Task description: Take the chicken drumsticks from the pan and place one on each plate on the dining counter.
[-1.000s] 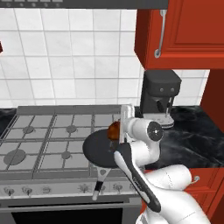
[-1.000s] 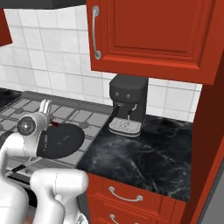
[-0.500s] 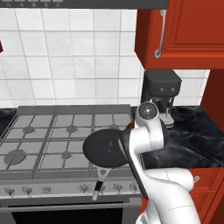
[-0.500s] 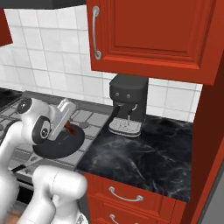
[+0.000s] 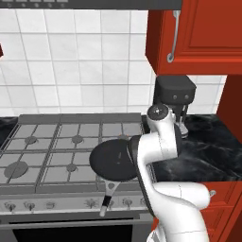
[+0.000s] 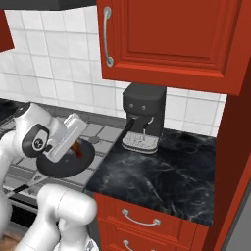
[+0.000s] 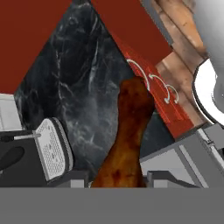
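We find one chicken drumstick [image 7: 127,135], the darker reddish-brown one, rising from the bottom centre of the hand view with its narrow bone end toward mid-frame; its thick end sits between the finger tips at the lower edge. We judge the gripper [image 6: 74,145] to be clenched on this drumstick: in the right base view, at left of centre, a brown piece shows at the end of the hand, lifted clear above the pan [image 6: 63,164]. The grasp at the meaty end seems chosen because that part offers the jaws the most to bear on.

The pan lies on the stove [image 5: 52,146] at lower centre of the left base view, handle toward the front edge. We can make out no second drumstick in it; the arm covers part of its right side.

To the right, a coffee machine [image 6: 142,115] stands on the smaller black marble tabletop [image 6: 166,171]. A pale round part of the robot's arm shows at the right edge of the hand view.
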